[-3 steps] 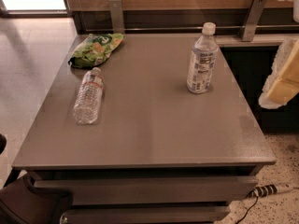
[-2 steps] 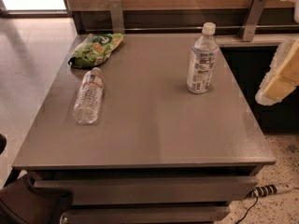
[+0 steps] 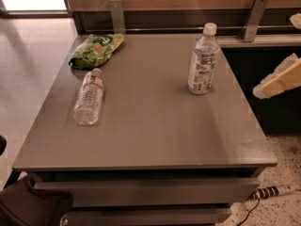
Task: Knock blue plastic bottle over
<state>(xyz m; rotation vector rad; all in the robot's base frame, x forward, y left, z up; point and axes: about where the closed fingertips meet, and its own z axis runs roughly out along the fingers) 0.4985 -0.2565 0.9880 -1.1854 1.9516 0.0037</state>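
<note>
The blue plastic bottle stands upright on the right half of the grey table. It is clear, with a white cap and a large white-and-bluish label. My gripper shows as a cream-coloured part at the right edge of the view. It is off the table's right side, to the right of the bottle and a little lower than its middle, with its tip pointing left. It does not touch the bottle and holds nothing that I can see.
A ribbed clear bottle with a narrow red-white label lies on its side on the left of the table. A green snack bag lies at the back left corner. A wall rail with metal brackets runs behind. A power strip lies on the floor at right.
My gripper has swung lower at the right edge and now lies flatter, with its tip pointing left toward the table. The bottles and the bag have not moved.
</note>
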